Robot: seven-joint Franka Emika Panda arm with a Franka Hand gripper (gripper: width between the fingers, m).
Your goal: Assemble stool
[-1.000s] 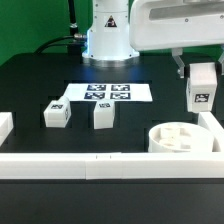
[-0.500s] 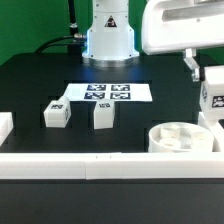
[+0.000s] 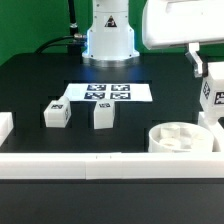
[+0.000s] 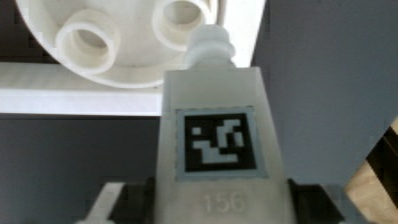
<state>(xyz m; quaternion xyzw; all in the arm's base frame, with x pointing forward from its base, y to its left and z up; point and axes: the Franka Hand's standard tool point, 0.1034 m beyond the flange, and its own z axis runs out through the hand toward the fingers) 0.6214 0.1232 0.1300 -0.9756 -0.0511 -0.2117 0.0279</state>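
Observation:
The round white seat (image 3: 182, 138) with sockets lies on the black table at the exterior view's right, against the front rail. My gripper (image 3: 213, 78) is shut on a white tagged leg (image 3: 213, 92) and holds it in the air above and right of the seat. In the wrist view the held leg (image 4: 224, 130) fills the middle, its peg end pointing toward the seat (image 4: 125, 40), and my fingers (image 4: 114, 200) clamp its sides. Two more legs (image 3: 56, 114) (image 3: 102, 116) lie on the table at the left and centre.
The marker board (image 3: 106, 92) lies flat in front of the robot base (image 3: 108, 35). A long white rail (image 3: 100, 165) runs along the front edge, with a short white block (image 3: 5, 126) at the far left.
My gripper has carried the leg a little to the exterior view's right, partly out of the frame. The seat and the two loose legs have not moved.

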